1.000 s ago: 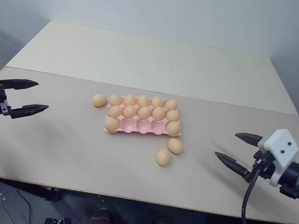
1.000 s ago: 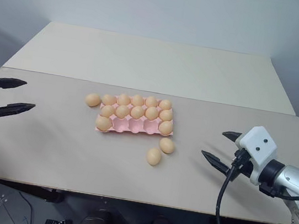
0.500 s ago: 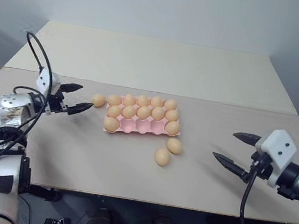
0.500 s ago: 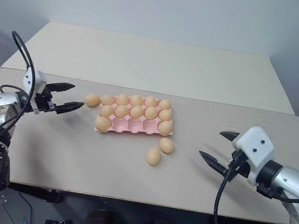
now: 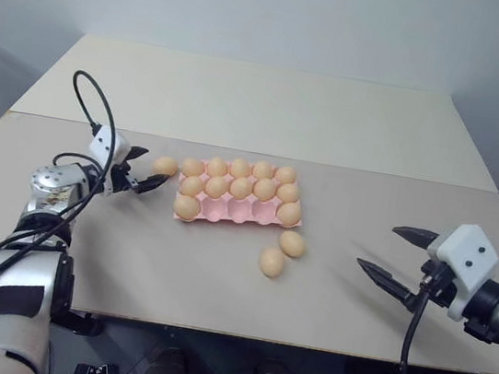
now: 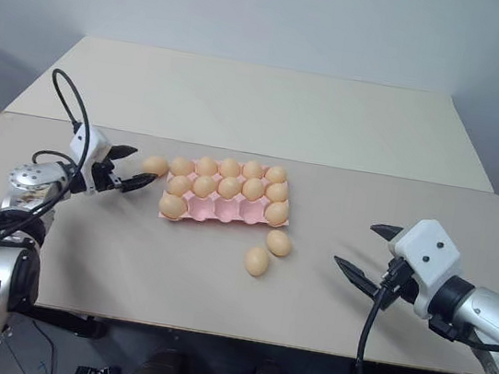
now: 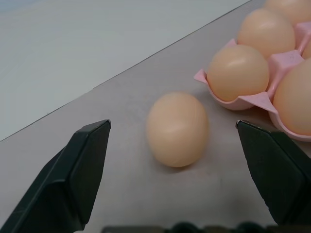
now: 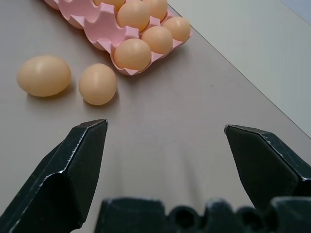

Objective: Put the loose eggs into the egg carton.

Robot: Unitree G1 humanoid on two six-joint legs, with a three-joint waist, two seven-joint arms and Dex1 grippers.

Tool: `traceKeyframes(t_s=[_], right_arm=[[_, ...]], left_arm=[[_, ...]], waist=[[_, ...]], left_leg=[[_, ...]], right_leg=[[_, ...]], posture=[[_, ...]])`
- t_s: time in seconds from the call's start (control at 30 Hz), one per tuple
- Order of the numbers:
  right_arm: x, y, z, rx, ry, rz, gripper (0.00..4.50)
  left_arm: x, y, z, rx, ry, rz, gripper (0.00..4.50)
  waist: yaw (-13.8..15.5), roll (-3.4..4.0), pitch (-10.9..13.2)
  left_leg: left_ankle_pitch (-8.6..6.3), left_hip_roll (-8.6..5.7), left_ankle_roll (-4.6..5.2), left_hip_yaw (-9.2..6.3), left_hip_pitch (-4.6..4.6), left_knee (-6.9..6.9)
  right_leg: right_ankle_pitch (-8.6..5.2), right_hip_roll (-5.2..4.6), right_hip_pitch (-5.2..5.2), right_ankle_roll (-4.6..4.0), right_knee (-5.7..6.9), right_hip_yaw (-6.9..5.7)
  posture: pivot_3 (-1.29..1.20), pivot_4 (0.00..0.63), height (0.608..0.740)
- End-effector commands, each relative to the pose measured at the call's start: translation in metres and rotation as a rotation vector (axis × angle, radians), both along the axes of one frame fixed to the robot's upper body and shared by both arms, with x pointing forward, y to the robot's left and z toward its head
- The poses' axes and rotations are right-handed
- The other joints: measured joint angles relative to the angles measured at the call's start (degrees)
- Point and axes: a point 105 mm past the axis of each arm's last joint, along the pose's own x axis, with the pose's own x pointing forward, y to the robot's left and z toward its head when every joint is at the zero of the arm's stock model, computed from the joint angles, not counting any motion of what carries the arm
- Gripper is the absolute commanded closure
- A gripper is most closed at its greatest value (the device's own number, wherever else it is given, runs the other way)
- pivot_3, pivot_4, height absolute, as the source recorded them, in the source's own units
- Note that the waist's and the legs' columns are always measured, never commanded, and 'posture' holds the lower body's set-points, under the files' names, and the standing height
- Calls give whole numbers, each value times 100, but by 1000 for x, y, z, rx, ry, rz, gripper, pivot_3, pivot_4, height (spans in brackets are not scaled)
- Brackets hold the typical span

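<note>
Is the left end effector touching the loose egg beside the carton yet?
Apart. In the left wrist view the egg lies between the open left end effector's fingers, with bare table on both sides.

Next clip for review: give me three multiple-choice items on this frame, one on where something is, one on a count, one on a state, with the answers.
1. Where is the left gripper?
A. at the loose egg left of the egg carton
B. over the carton
C. by the two near eggs

2. How many eggs lie loose on the table?
A. one
B. three
C. five

3. The right gripper is:
A. shut on an egg
B. open, holding nothing
C. shut and empty

Answers: 1 A, its fingers flank that egg; 2 B, one left, two in front; 3 B, fingers spread apart over bare table.
</note>
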Motion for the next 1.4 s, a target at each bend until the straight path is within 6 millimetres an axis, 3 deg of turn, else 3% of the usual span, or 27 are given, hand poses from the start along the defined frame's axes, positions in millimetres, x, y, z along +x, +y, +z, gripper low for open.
traceKeyframes(t_s=[0.03,0.37,0.47,0.67,0.73,0.9,1.03,1.2,1.4], right_arm=[[1,-3,11,0,-52,-13,0],[1,-5,10,-3,-51,-24,0],[1,-6,9,-6,-49,-32,0],[1,-6,5,-10,-37,-37,0],[2,-6,5,-9,-36,-35,0],[3,-5,6,-9,-38,-29,0],[3,-6,6,-11,-39,-32,0],[2,-7,4,-8,-39,-40,0],[4,-4,3,2,-45,-42,0]], left_arm=[[11,-2,15,33,-54,42,18],[20,-16,9,34,-21,70,18],[20,-14,4,54,1,78,591],[17,-10,0,61,11,81,2587],[15,-10,-2,57,22,70,2841],[14,-6,4,6,3,73,2841],[8,4,20,-62,-42,47,2841],[-16,4,46,-194,-66,-187,2841],[-40,-11,58,-201,-56,-430,2841]], waist=[[0,0,0],[-1,-1,-1],[-8,-1,-1],[1,-1,-1],[-1,-1,-1],[-3,-1,-1],[-15,-1,-1],[-16,-1,-1],[-11,0,-1]], left_leg=[[0,0,0,0,0,0],[0,-1,0,0,1,0],[0,-1,0,0,1,0],[0,-2,0,0,0,0],[0,-2,0,0,1,0],[0,-2,0,0,1,0],[0,-1,0,0,1,0],[0,-1,0,0,1,0],[1,-1,-1,-1,2,0]], right_leg=[[0,0,0,0,0,0],[0,0,0,0,1,0],[0,0,0,0,1,0],[0,0,0,0,1,0],[0,0,0,0,1,0],[0,0,0,0,2,0],[0,0,0,0,2,0],[0,0,0,0,5,0],[0,0,1,0,5,0]], posture=[[0,150,740],[0,150,740],[0,150,740],[0,150,740],[0,150,740],[0,150,740],[0,150,740],[0,150,740],[0,150,740]])
